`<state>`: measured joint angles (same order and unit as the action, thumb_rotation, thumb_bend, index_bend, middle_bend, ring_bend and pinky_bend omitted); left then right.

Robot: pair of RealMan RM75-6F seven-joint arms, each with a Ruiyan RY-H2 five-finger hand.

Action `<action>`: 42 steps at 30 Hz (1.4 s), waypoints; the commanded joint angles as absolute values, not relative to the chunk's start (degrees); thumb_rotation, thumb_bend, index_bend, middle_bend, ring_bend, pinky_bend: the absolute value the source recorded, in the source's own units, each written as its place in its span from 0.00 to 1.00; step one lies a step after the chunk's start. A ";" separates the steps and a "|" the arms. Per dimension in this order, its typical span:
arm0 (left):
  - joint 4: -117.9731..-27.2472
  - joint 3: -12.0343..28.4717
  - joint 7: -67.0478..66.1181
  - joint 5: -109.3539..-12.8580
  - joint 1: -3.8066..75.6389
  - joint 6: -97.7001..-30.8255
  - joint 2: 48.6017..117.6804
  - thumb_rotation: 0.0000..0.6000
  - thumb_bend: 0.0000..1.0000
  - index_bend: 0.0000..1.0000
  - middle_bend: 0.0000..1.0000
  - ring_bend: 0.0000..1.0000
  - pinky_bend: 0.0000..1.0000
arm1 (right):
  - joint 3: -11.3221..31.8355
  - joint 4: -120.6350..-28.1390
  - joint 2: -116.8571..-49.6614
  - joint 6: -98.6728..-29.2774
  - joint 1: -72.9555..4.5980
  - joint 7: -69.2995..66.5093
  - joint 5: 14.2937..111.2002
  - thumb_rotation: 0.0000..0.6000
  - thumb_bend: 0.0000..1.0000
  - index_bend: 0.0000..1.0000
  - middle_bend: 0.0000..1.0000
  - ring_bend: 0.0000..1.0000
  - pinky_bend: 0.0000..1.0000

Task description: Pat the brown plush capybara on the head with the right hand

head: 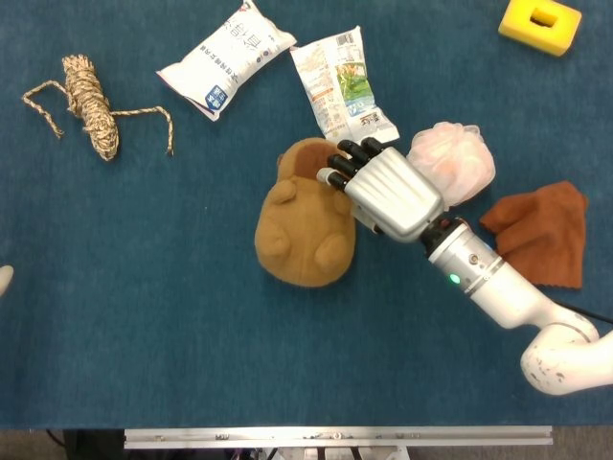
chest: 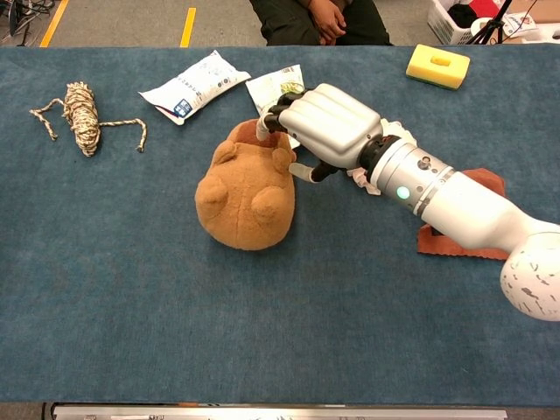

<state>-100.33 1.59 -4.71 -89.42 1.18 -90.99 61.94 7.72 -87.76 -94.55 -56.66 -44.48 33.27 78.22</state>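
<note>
The brown plush capybara (head: 297, 225) lies on the blue table, its darker head end toward the far side; the chest view shows the capybara (chest: 241, 197) from its rear end. My right hand (head: 388, 192) hovers over the head from the right. Its bent fingers (head: 343, 163) touch the top of the head and hold nothing. In the chest view the right hand (chest: 328, 122) arches over the head, fingers (chest: 269, 122) pointing down and thumb apart below. A pale tip (head: 4, 279) at the left edge of the head view seems to be my left hand.
Behind the plush lie a white packet (head: 227, 59) and a green-printed snack packet (head: 342, 86). A pink mesh ball (head: 452, 161) and a rust-brown cloth (head: 539, 233) sit beside my right forearm. A yellow block (head: 539, 24) is far right, a straw rope toy (head: 91, 105) far left.
</note>
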 commanded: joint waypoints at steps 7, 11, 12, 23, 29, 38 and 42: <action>-100.40 1.60 -4.61 -89.54 1.01 -91.27 61.96 1.00 0.17 0.28 0.22 0.11 0.14 | 7.20 -87.81 -94.94 -55.96 -44.74 34.10 77.02 1.00 0.28 0.42 0.33 0.21 0.32; -100.37 1.57 -4.53 -89.41 0.90 -91.27 61.90 1.00 0.17 0.28 0.22 0.11 0.14 | 7.12 -87.52 -95.25 -55.92 -44.79 34.61 76.39 1.00 0.31 0.54 0.33 0.21 0.32; -100.36 1.57 -4.52 -89.40 0.89 -91.28 61.90 1.00 0.17 0.28 0.22 0.11 0.14 | 7.11 -87.44 -95.33 -55.99 -44.78 34.79 76.25 1.00 0.33 0.58 0.33 0.21 0.32; -100.63 1.65 -4.84 -89.46 1.00 -91.10 61.94 1.00 0.17 0.28 0.22 0.11 0.14 | 6.50 -87.64 -94.35 -56.71 -44.43 33.79 76.72 1.00 0.34 0.54 0.34 0.20 0.31; -100.90 1.68 -5.42 -89.64 1.21 -90.85 62.04 1.00 0.17 0.28 0.22 0.11 0.14 | 5.84 -89.83 -91.69 -56.85 -43.88 33.85 76.87 1.00 0.34 0.04 0.25 0.12 0.24; -100.13 2.45 -5.76 -89.38 1.70 -90.84 62.32 1.00 0.17 0.28 0.22 0.11 0.14 | 4.11 -97.53 -82.00 -63.53 -38.48 31.14 78.70 1.00 0.34 0.02 0.23 0.11 0.24; -98.70 3.17 -4.79 -88.10 2.25 -90.03 62.50 1.00 0.17 0.28 0.22 0.11 0.14 | 3.09 -100.44 -75.45 -67.68 -34.39 29.03 78.37 1.00 0.34 0.13 0.25 0.11 0.24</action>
